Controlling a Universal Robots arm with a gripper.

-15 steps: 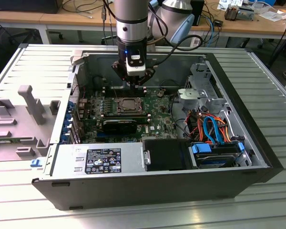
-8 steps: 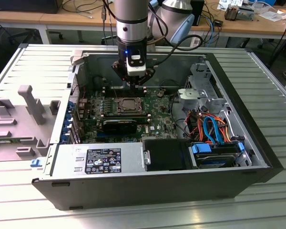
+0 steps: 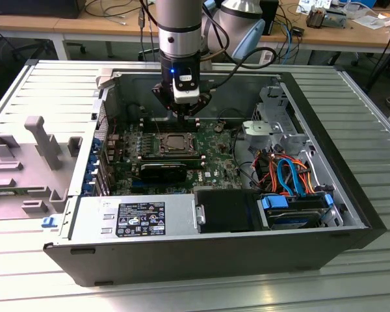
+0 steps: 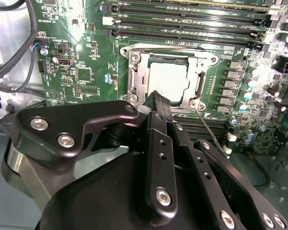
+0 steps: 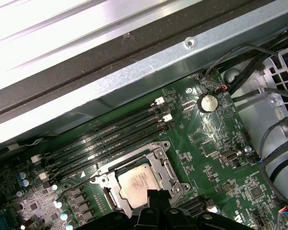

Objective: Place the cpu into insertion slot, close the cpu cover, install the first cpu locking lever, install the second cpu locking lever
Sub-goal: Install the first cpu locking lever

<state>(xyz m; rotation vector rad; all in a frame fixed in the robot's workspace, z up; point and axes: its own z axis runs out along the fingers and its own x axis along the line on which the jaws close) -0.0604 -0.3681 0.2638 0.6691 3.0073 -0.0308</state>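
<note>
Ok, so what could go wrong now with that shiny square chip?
The black gripper hangs right at the thin silver metal cpu cover over the silver-grey square cpu; pushing off-target might scratch the green motherboard. The thin wire locking lever sticks out loose, so it could snag or slip.

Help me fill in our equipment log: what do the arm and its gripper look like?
The arm is a silver-grey cylinder with black bands, a pale blue joint cap and a small blue light at the wrist. A black cable loops off it. The gripper is black metal linkage studded with silver screws.
</note>
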